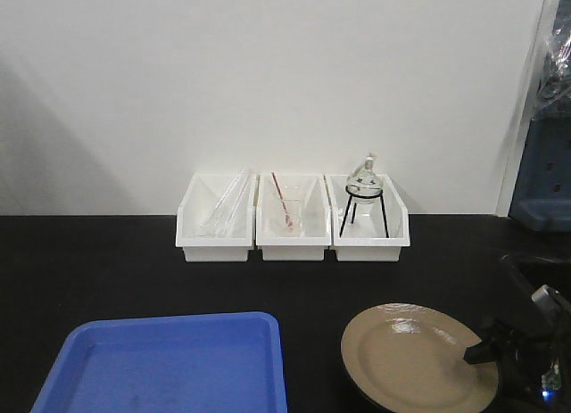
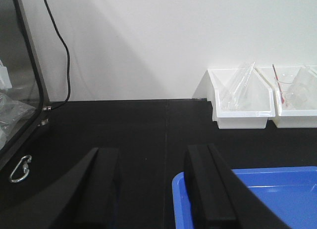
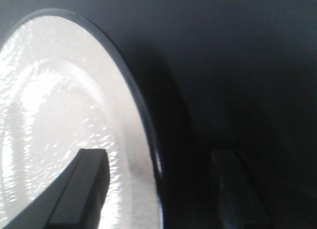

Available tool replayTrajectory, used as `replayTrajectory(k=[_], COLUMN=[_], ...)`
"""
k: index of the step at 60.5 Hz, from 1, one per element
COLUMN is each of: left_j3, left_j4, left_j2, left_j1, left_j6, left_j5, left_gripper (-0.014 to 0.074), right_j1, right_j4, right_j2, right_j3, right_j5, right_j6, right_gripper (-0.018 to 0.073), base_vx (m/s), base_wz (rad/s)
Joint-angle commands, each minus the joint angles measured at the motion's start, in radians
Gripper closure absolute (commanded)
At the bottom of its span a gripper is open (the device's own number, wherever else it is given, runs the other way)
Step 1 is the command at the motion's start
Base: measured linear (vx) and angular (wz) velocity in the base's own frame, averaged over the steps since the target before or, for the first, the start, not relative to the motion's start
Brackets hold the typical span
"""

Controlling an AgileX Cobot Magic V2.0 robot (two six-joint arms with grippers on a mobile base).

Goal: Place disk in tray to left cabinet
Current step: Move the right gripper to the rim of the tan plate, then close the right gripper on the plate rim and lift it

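The glossy plate [image 1: 406,359] at lower right looks stiff, slick and breakable (probably ceramic), so the hold is its black rim, which the right gripper [image 3: 158,164] straddles with fingers spread.

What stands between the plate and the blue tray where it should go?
Nothing visible does. Only a bare strip of black table separates the plate from the tray on its left. The white bins stand farther back, out of that path. The right gripper straddles the plate's rim, open.
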Motion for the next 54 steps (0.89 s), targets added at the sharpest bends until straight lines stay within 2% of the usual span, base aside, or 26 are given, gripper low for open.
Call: replayTrajectory(k=[1, 17, 29, 38, 54], left_j3=[-0.035, -0.035, -0.035, -0.035, -0.035], left_j4=[-0.005, -0.004, -0.005, -0.005, -0.005], left_j2=[0.001, 0.001, 0.001, 0.001, 0.001], left_j1=[-0.008, -0.008, -0.008, -0.008, -0.008], left_j6=[-0.003, -0.003, -0.003, -0.003, -0.003], left_j5=[-0.081, -0.081, -0.082, -0.083, -0.088], left_gripper=[0.0160, 0.0160, 0.0160, 0.0160, 0.0160], right_j1=[0.002, 0.065, 0.067, 0.067, 0.067], right_j4=[0.076, 0.108, 0.122, 0.122, 0.123], right_j2=[-0.049, -0.049, -0.049, -0.049, -0.049], right_j3=[-0.030, -0.030, -0.030, -0.030, -0.030], right_j5=[0.022, -0.034, -0.041, -0.032, -0.019], right_j6=[-0.036, -0.070, -0.072, -0.072, -0.072], right_gripper=[0.0080, 0.0080, 0.0117, 0.0253, 0.0572], base_vx=[0.00, 0.00, 0.00, 0.00, 0.00], base_wz=[0.00, 0.00, 0.00, 0.00, 0.00])
